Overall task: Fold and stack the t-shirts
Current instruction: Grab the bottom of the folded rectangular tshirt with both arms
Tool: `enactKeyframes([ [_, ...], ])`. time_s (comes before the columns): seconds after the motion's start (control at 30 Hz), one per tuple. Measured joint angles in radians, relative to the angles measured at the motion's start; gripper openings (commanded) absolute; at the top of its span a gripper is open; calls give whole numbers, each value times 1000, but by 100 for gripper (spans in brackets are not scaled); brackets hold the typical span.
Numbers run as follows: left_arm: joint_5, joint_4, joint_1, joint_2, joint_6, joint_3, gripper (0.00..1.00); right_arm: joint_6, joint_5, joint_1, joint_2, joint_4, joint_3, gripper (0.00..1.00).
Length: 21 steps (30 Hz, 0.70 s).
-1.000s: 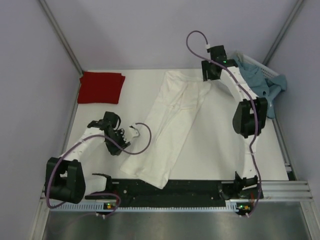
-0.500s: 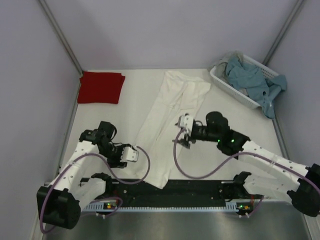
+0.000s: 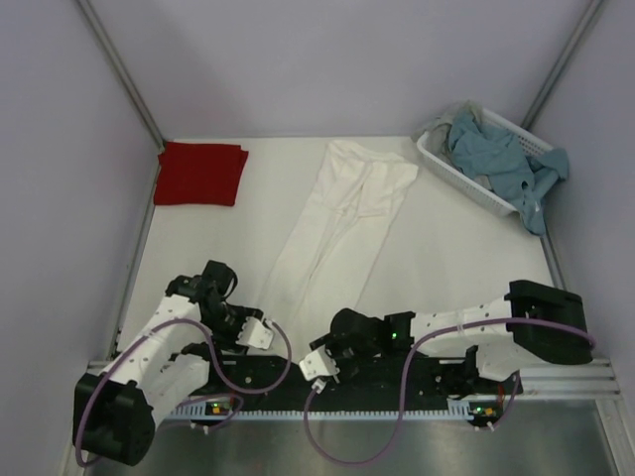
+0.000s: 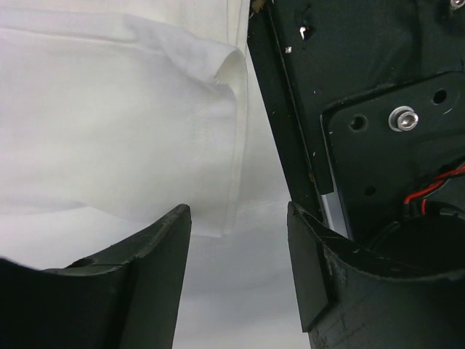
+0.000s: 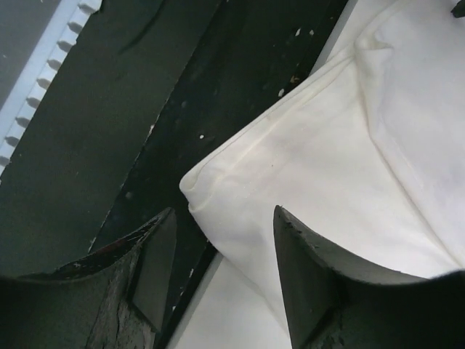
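Note:
The white t-shirt (image 3: 332,233) lies flat as a long narrow strip from the back middle of the table to the near edge; no print shows. The dark red t-shirt (image 3: 198,174) lies folded at the back left. My left gripper (image 3: 260,333) is open and empty beside the strip's near left corner; in the left wrist view the hem (image 4: 109,123) lies just ahead of the left gripper (image 4: 236,217). My right gripper (image 3: 319,365) is open and empty at the strip's near right corner; that corner (image 5: 218,182) lies between its jaws (image 5: 225,214).
A white slotted basket (image 3: 446,167) with blue-grey cloth (image 3: 501,159) hanging over its rim stands at the back right. The black base plate (image 3: 397,382) runs along the near edge under the shirt's end, also in the right wrist view (image 5: 218,73).
The right arm swung from the table's middle down to the shirt's near right corner. The left gripper moved nearer along the left edge to the near left corner. The shirt lies still.

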Motion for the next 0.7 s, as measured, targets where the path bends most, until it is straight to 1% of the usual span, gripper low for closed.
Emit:
enactKeyframes([
  [0.2, -64, 90, -61, 19, -48, -42, 58, -19, 14, 6, 51, -4, 11, 54],
  [0.27, -88, 122, -80, 37, -74, -49, 54, -23, 14, 6, 65, 4, 11, 52],
  [0.33, -106, 152, -90, 45, -92, -56, 48, -26, 12, 8, 95, 6, 25, 43],
  [0.4, -117, 177, -97, 48, -105, -63, 42, -32, 2, 10, 124, 8, 47, 24],
  [0.43, -122, 190, -101, 50, -120, -63, 38, -36, 0, 11, 133, 8, 55, 16],
  [0.47, -125, 200, -103, 51, -130, -62, 33, -37, -3, 11, 136, 9, 56, 9],
  [0.53, -134, 216, -107, 53, -148, -62, 20, -40, -7, 12, 136, 2, 55, 0],
  [0.6, -140, 229, -112, 58, -163, -62, 2, -38, -7, 13, 128, -2, 52, 0],
  [0.63, -142, 239, -115, 60, -170, -63, 0, -37, -6, 13, 118, -2, 47, 0],
  [0.7, -146, 249, -122, 64, -188, -61, 0, -26, -7, 12, 73, -5, 28, 0],
])
